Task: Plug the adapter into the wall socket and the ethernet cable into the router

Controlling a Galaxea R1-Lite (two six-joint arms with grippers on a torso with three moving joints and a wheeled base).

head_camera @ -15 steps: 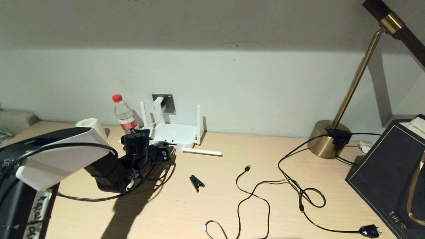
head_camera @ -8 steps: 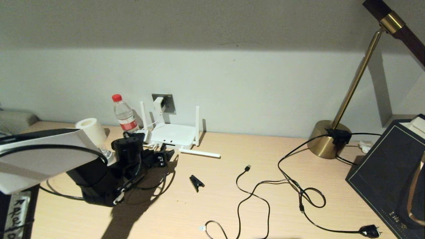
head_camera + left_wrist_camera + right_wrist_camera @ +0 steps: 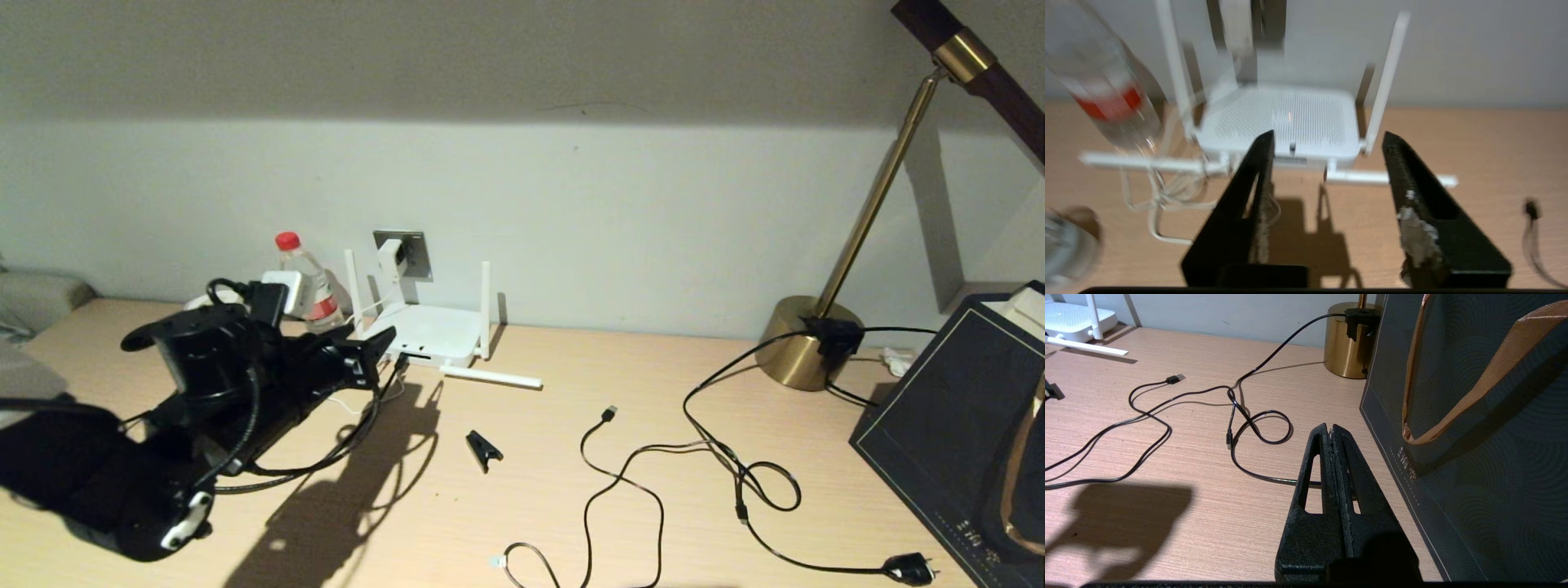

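Note:
The white router (image 3: 429, 327) stands against the wall, under the grey wall socket (image 3: 414, 249). The white adapter (image 3: 392, 257) sits in that socket, its thin white cord dropping behind the router. My left gripper (image 3: 374, 347) hovers just in front of the router (image 3: 1286, 118) and left of it, open with nothing between its fingers (image 3: 1412, 179). A black cable, apparently the ethernet cable (image 3: 384, 400), reaches the router's front edge and loops back under my left arm. I cannot tell whether its connector is seated. My right gripper (image 3: 1332, 426) is shut and empty, low over the table's right side.
A water bottle (image 3: 306, 282) stands left of the router. A small black clip (image 3: 483, 449), a thin USB cable (image 3: 608, 414) and the lamp cord with its plug (image 3: 910, 567) lie mid-table. The brass lamp base (image 3: 804, 343) and a dark paper bag (image 3: 939, 425) are at the right.
My left arm has risen and drawn back to the left from the router's front edge. The router has shifted slightly. The right side is unchanged.

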